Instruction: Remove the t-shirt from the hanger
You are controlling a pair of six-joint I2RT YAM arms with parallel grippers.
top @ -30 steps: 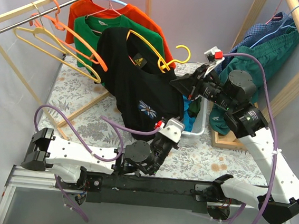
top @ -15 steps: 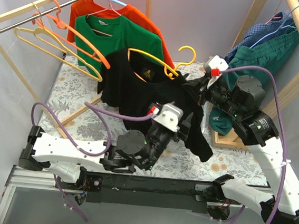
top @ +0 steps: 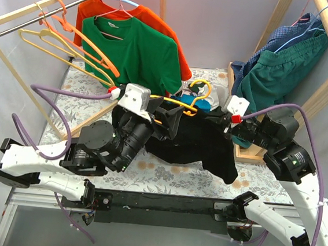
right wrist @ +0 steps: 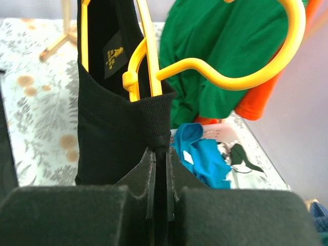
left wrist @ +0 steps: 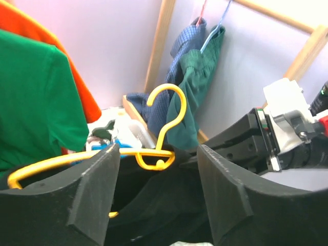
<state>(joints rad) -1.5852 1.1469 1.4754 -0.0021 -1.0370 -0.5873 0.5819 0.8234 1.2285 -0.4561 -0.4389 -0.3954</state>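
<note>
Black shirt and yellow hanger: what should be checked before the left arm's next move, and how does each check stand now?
1. Right gripper pinches the shirt: ok, shut on its cloth near the neck.
2. Left gripper open: ok, jaws apart, with the hanger seen between them.
3. Hook free: ok, it hangs on nothing.
4. Shirt off the hanger: not ok, a hanger arm runs inside the neck opening.
5. Left fingers touching the hanger: cannot tell.
</note>
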